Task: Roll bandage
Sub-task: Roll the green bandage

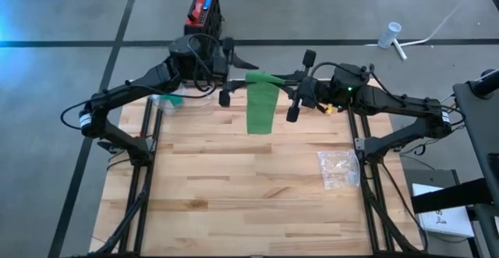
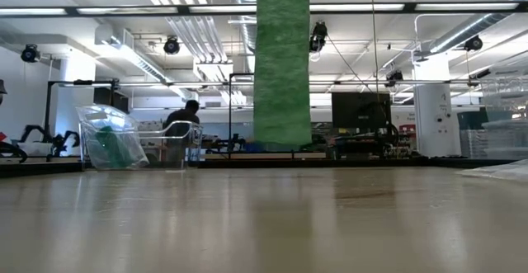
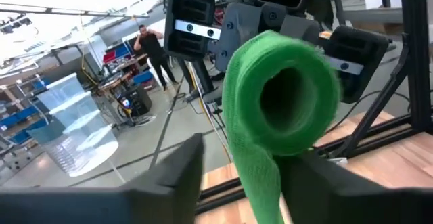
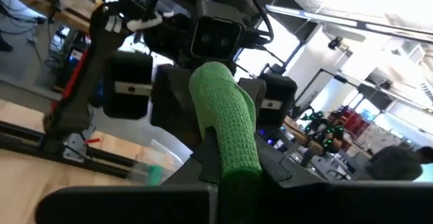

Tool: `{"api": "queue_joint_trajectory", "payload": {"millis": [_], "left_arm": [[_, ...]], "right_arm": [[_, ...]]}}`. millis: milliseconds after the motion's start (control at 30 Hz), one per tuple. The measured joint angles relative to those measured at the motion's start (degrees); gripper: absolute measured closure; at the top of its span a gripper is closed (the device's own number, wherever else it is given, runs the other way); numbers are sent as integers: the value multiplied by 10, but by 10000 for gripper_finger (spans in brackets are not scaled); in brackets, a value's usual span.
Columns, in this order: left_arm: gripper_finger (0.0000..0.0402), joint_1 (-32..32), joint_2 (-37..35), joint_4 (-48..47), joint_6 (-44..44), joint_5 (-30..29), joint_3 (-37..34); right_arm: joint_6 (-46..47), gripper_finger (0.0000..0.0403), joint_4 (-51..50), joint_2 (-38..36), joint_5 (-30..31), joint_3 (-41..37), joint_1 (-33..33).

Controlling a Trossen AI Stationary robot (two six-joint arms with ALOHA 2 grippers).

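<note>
Low view shows the green bandage [image 2: 282,67] hanging as a limp strip at upper centre of the frame, its lower end clear of the table [image 2: 264,223]. It looks light, soft and stretchy, apt to sag and slip. Farther up, the right gripper [image 4: 226,163] pinches the rolled end. The left gripper [image 3: 237,163] sits with fingers spread either side of the roll. I judge the firm rolled core the best hold.
</note>
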Motion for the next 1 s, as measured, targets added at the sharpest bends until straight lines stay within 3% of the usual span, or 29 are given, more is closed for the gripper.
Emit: {"api": "queue_joint_trajectory", "payload": {"millis": [200,800,1000], "left_arm": [[387,0,1,2,-8,-4,0],[401,3,-11,-21,-17,-5,-11],[374,3,-33,-16,-6,-1,-11]], "right_arm": [[29,379,-12,-4,-25,0,0],[81,379,-28,-72,-84,-2,2],[82,376,-37,-69,-80,-5,2]]}}
